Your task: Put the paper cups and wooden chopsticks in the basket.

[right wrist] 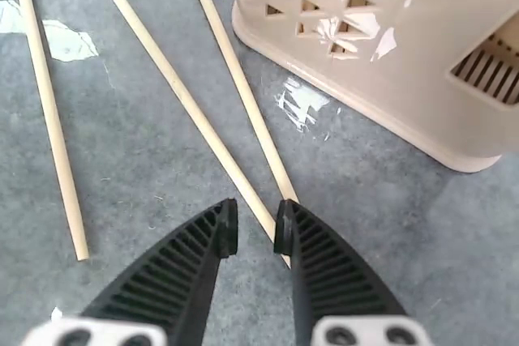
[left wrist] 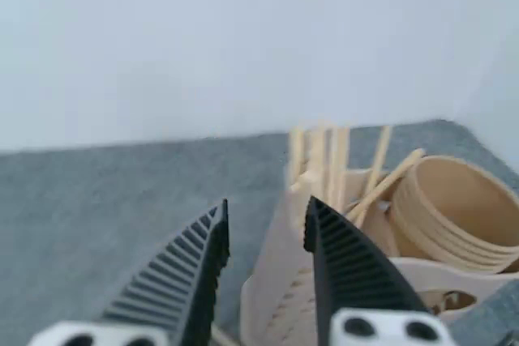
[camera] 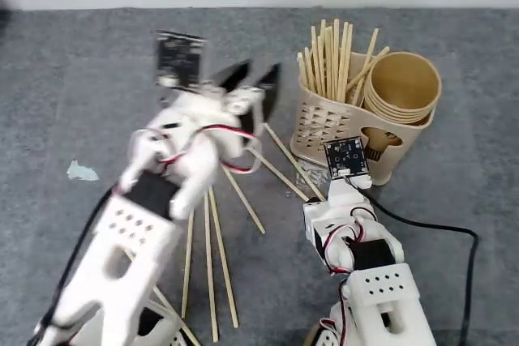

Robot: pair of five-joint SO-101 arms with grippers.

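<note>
Left gripper (camera: 253, 83): black toothed fingers partly open with nothing between them, held above the grey table (camera: 81, 79) just left of the basket (camera: 320, 123). In the left wrist view, the left gripper (left wrist: 268, 216) frames the basket (left wrist: 284, 297) wall in its gap, without touching it.

Loose chopsticks (camera: 209, 265): pale, slim, round wooden sticks lying flat on the table. Three lie nearly parallel below the left arm, and two more slant beside them. Two further sticks run diagonally from the basket's foot toward the right arm. A small pale scrap (camera: 81, 172) lies far left, well apart from the sticks.

Right gripper (right wrist: 255, 228): fingers a narrow gap apart, clamped on nothing, pointing down at the table (right wrist: 389, 200). In the right wrist view three loose chopsticks (right wrist: 195, 111) lie ahead of it. The near ends of two of them run under one fingertip, while the third lies well to the side. White flecks (right wrist: 304, 99) mark the table beside the basket (right wrist: 405, 62).

Basket: beige plastic with latticed walls, standing upright at the right of the table, just beyond the right gripper. It has two compartments. The left one holds a bundle of upright chopsticks (camera: 328, 54), which fan out above the rim, and a few lean toward the cups. The right one holds a nested stack of tan paper cups (camera: 405, 87), mouths up. The left wrist view shows the same bundle (left wrist: 320, 160) and paper cups (left wrist: 454, 208) beyond the fingers.

A black cable (camera: 438, 228) trails right from the right arm.
</note>
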